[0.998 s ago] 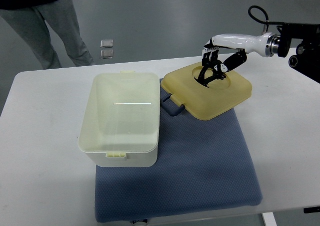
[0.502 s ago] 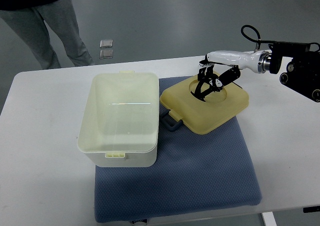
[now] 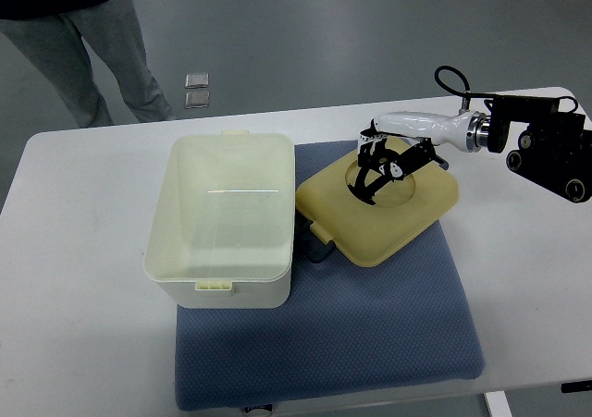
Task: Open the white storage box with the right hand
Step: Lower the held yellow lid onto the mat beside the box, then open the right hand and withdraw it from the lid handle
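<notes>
Top view
Box: the white storage box (image 3: pixel 222 218) stands open and empty on the left part of a blue mat (image 3: pixel 370 325), its rim showing all round, so the opening itself looks done.
Lid: the yellowish lid (image 3: pixel 379 204) lies flat on the mat just to the right of the box, its near-left corner close beside the box wall; I judge it is laid here to keep it clear of the box mouth yet within reach.
Right hand: the right hand (image 3: pixel 379 163) comes in from the right edge on a white forearm and reaches down into the round recess in the lid's top. Its dark fingers (image 3: pixel 365 172) are curled in that recess, apparently hooked on the grip there, so the hand has hold of the lid; how firmly cannot be told.
Why this hold: the recess seems the only purchase on a wide flat lid, which would explain the grasp from above.
Left hand: not in the picture.
Latch: a dark grey clasp (image 3: pixel 319 241) shows at the lid's near-left edge, between lid and box.
Table: the white table (image 3: pixel 83 251) bears the mat.
Surroundings: a person's legs (image 3: pixel 102 56) stand beyond the table's far left corner, well apart from the work.
In the way: nothing lies between hand and lid; the box wall beside the lid is the one thing to avoid nudging.
</notes>
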